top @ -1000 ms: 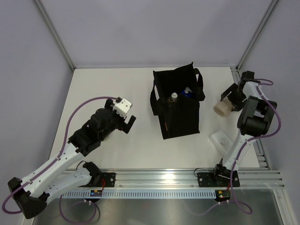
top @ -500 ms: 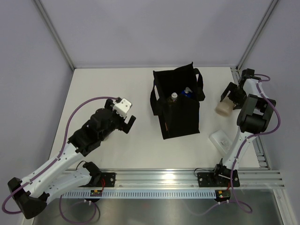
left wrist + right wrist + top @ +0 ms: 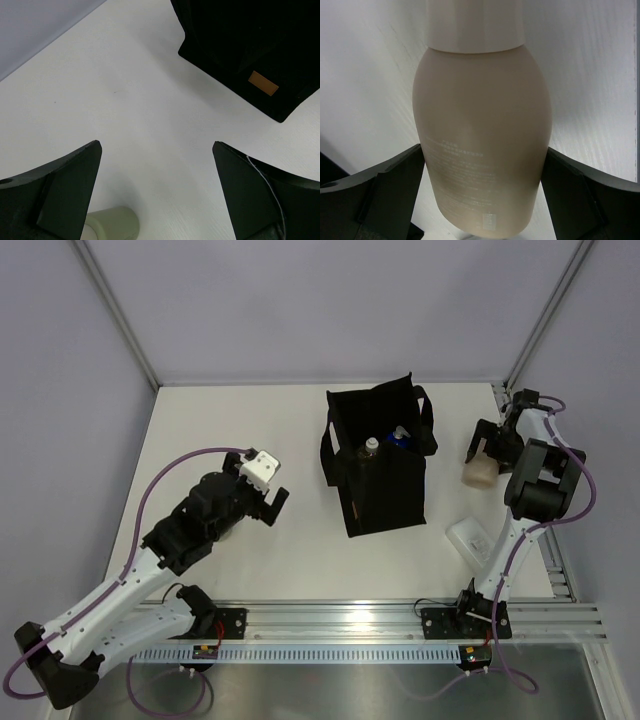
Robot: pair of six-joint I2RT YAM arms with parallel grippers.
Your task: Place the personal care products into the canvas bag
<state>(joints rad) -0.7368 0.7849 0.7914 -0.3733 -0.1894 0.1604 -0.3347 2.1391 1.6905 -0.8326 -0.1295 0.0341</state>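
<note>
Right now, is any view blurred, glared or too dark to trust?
Top external: sharp and evenly lit, though the inside of the canvas bag is nearly black. Left wrist: the bag's side reads flat black apart from its tan label. Right wrist: the pale cream bottle fills the frame, its fine print soft.

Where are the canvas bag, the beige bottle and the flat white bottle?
canvas bag (image 3: 385, 495), top view, on its front wall.
beige bottle (image 3: 482, 135), right wrist view, middle of its body.
flat white bottle (image 3: 466, 537), top view, on its flat face.
</note>
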